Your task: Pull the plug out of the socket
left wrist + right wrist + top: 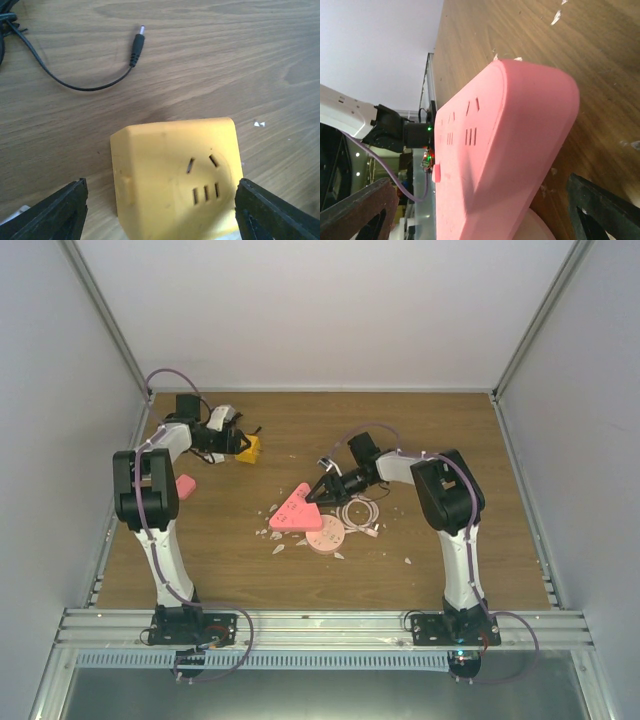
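The socket, a flat pink triangle with rounded corners, lies mid-table with one corner resting on a pale pink round disc. In the right wrist view the socket fills the space between my wide-apart fingers, and its slots show nothing plugged in. My right gripper is open at the socket's back corner. My left gripper is open at the back left, straddling a yellow cube with slots on its face. I cannot make out the plug in any view.
A black cable ending in a barrel connector lies beyond the yellow cube. A coiled white cable sits right of the socket. A small pink block is by the left arm. White scraps litter the wood around the socket.
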